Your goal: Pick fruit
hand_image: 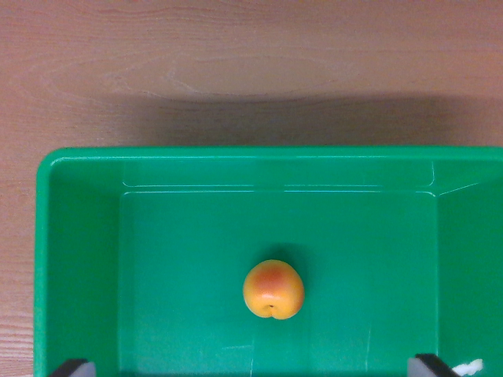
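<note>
wrist view: round orange-red fruit (273,290), stem dimple showing.

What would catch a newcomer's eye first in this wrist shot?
The orange-red fruit stands out at once, sitting alone on the floor of a bright green bin, a little below the middle of the view. The bin fills the lower part of the picture and rests on a wooden table, which shows as a pale brown band across the top. Two dark tips of the tool peek in at the bottom corners, far apart and clear of the fruit.
</note>
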Tool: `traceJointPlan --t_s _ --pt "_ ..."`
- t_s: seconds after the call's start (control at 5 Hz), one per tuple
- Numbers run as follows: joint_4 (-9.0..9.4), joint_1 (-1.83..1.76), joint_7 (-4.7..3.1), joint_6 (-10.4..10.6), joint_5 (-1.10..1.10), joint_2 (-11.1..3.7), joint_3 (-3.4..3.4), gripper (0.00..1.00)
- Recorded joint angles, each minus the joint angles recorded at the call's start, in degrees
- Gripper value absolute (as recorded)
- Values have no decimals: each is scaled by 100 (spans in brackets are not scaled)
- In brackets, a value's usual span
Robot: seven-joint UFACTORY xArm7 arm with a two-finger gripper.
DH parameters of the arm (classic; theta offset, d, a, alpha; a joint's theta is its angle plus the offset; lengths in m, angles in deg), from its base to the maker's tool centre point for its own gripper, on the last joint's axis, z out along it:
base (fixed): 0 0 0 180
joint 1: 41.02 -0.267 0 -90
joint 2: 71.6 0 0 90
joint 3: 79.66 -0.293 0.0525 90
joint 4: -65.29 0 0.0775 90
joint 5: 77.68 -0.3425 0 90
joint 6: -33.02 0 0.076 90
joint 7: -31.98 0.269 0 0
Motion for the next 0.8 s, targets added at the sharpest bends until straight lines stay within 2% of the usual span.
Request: traceJointPlan --t_s 0.8 --pt "63 -2 -10 79 6 -24 2 0"
